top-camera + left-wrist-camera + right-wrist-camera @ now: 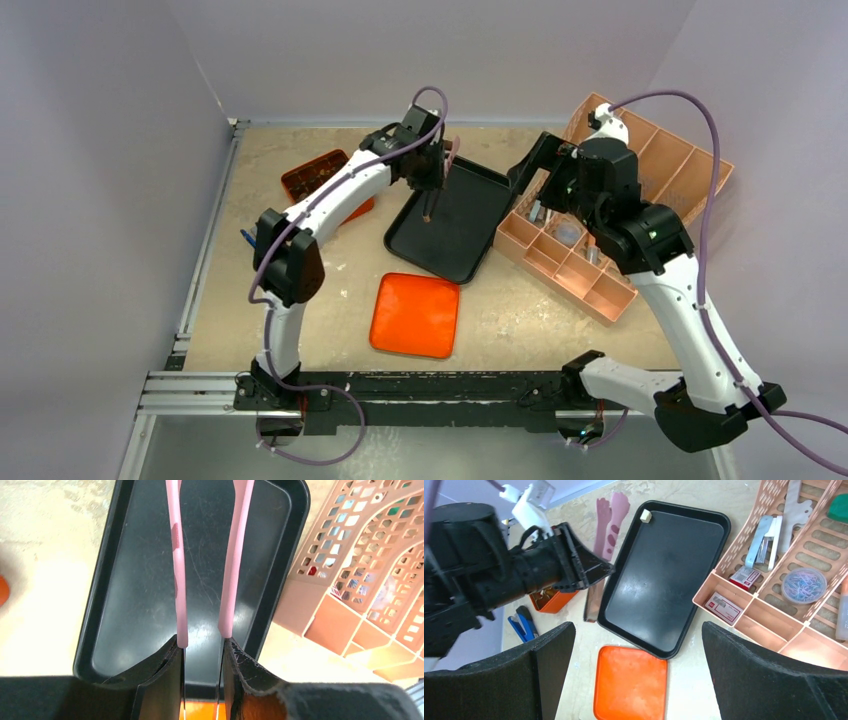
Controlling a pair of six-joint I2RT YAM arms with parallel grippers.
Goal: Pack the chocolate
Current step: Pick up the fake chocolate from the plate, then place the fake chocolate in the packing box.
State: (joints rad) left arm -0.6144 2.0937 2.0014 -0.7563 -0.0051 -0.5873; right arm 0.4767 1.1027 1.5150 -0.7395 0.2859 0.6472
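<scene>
One cream-white chocolate piece point(645, 515) sits at the far corner of the black tray point(659, 580) point(470, 230) point(135, 580). Small brown pieces lie in an orange tub point(322, 178) at the back left. My left gripper point(428, 175) point(202, 640) hangs over the tray's left side, shut on pink tongs point(232, 555) point(610, 515) point(452, 150), one arm against each finger with a gap between. The tongs' hand-shaped tips are empty and reach past the tray's far edge. My right gripper point(638, 630) point(540, 170) stands open and empty above the tray's right edge.
An orange lid point(415, 315) point(631, 685) lies flat in front of the tray. A peach compartmented organizer point(660, 160) point(769, 615) point(350, 580) with office items stands at the right. A blue object point(524, 625) lies by the left arm. Walls close off the back and both sides.
</scene>
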